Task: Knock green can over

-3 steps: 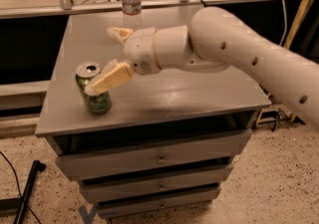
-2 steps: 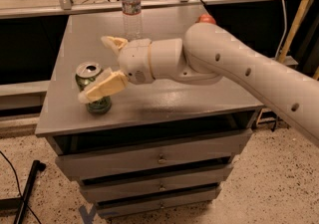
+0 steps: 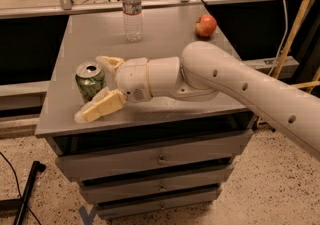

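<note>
The green can (image 3: 90,80) stands upright near the front left of the grey cabinet top (image 3: 165,34), silver top and pull tab showing. My gripper (image 3: 95,89) reaches in from the right and is open, with the can between its two fingers. One cream finger (image 3: 102,106) lies in front of the can near the cabinet's front edge. The other finger (image 3: 109,62) sits behind the can. The can's lower right side is hidden by the gripper.
A clear plastic water bottle (image 3: 132,10) stands at the back of the top. A red apple (image 3: 205,25) lies at the back right. The cabinet has drawers (image 3: 160,159) below. A dark pole (image 3: 27,189) leans on the speckled floor at the left.
The arm has swung lower and to the left. The gripper has moved from beside the can to straddling it, one finger in front and one behind. The can still stands upright.
</note>
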{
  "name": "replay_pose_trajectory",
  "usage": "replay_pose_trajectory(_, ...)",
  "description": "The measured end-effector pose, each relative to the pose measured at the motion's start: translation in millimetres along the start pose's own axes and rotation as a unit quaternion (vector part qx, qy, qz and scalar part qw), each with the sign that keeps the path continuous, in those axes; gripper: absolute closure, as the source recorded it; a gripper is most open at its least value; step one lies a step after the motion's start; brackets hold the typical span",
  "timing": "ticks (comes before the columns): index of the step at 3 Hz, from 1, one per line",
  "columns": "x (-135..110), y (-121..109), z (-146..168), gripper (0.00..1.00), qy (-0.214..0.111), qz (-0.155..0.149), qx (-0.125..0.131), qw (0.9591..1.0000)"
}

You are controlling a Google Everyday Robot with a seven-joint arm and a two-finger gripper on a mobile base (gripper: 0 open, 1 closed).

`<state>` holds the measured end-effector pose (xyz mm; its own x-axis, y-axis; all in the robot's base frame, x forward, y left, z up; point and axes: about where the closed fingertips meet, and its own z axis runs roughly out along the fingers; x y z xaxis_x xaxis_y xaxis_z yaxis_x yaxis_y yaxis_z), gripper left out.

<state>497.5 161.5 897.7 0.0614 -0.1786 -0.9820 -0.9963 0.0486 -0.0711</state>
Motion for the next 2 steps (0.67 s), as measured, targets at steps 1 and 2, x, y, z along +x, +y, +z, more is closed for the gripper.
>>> replay_pose_trajectory(1,-1,1,11,0.25,-0.004,0.005,-0.004,1.0)
replay_pose_trajectory(2,-10,-24,32,0.56,-0.021,0.015,0.005,0.9997)
